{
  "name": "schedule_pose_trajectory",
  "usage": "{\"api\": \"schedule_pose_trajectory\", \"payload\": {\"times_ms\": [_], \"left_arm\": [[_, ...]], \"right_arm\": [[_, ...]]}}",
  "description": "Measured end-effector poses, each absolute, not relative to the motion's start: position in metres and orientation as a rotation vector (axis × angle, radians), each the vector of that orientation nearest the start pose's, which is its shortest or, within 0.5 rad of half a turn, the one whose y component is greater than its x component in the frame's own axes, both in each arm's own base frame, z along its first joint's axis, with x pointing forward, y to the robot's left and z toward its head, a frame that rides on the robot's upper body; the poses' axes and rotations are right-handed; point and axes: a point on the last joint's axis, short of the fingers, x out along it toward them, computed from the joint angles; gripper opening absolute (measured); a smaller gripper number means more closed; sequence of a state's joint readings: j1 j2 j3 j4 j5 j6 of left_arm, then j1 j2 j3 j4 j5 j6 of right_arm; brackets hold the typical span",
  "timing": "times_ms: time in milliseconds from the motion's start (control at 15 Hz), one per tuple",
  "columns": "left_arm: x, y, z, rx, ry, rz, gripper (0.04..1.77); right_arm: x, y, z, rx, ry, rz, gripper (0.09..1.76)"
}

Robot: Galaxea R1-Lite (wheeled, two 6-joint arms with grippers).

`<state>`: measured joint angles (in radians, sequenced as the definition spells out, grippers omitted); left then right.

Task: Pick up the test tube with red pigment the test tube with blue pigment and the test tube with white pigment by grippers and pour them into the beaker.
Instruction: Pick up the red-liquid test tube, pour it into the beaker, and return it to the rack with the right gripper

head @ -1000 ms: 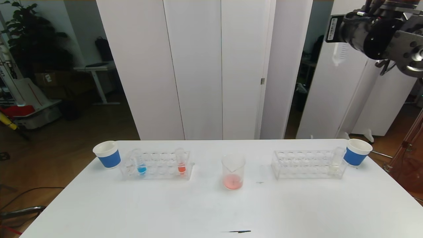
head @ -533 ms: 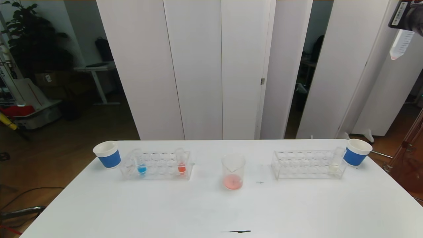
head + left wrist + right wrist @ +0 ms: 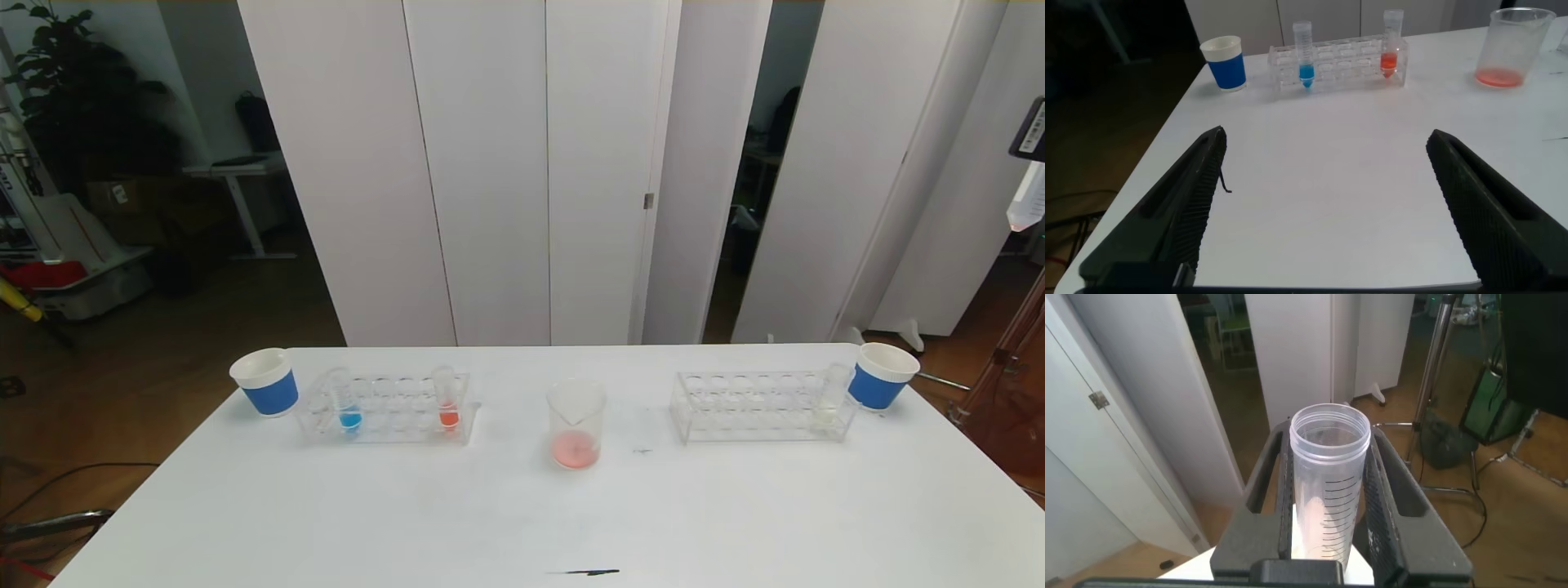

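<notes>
My right gripper [image 3: 1329,445] is shut on a clear graduated test tube [image 3: 1327,490], almost empty. In the head view this tube [image 3: 1024,198] hangs at the far right edge, high above the table, tip down with a red trace. The beaker [image 3: 576,425] stands mid-table with pinkish-red liquid at its bottom. The blue tube [image 3: 349,407] and an orange-red tube [image 3: 447,403] stand in the left rack [image 3: 392,420]. The whitish tube [image 3: 829,400] stands at the right end of the right rack [image 3: 751,412]. My left gripper [image 3: 1326,135] is open and empty, low over the table's near left part.
A blue-banded paper cup [image 3: 265,381] stands left of the left rack, another [image 3: 882,376] right of the right rack. A small dark mark [image 3: 584,572] lies near the table's front edge. White panels stand behind the table.
My right arm has swung from the upper right to the far right edge and lower, carrying the tube, which now points tip down. Nothing on the table has moved.
</notes>
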<state>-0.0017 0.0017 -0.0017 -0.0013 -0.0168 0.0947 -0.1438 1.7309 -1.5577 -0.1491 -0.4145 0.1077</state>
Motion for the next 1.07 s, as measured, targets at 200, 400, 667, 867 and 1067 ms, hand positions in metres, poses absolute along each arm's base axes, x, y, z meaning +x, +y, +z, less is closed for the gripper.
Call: {"api": "schedule_pose_trajectory", "payload": {"times_ms": [200, 400, 667, 867, 1067], "left_arm": [[-0.023, 0.0, 0.076, 0.095, -0.002, -0.018, 1.75], [-0.023, 0.0, 0.076, 0.095, -0.002, -0.018, 1.75], [-0.023, 0.0, 0.076, 0.095, -0.002, -0.018, 1.75], [-0.023, 0.0, 0.076, 0.095, -0.002, -0.018, 1.75], [-0.023, 0.0, 0.076, 0.095, -0.002, -0.018, 1.75]], "right_arm": [[0.333, -0.073, 0.323, 0.111, -0.084, -0.59, 0.58], [0.35, -0.088, 0.296, 0.11, -0.116, -0.617, 0.58], [0.379, -0.107, 0.25, 0.104, -0.099, -0.649, 0.58], [0.401, -0.115, 0.214, 0.099, -0.09, -0.657, 0.58], [0.415, -0.115, 0.18, 0.095, -0.067, -0.652, 0.58]]}}
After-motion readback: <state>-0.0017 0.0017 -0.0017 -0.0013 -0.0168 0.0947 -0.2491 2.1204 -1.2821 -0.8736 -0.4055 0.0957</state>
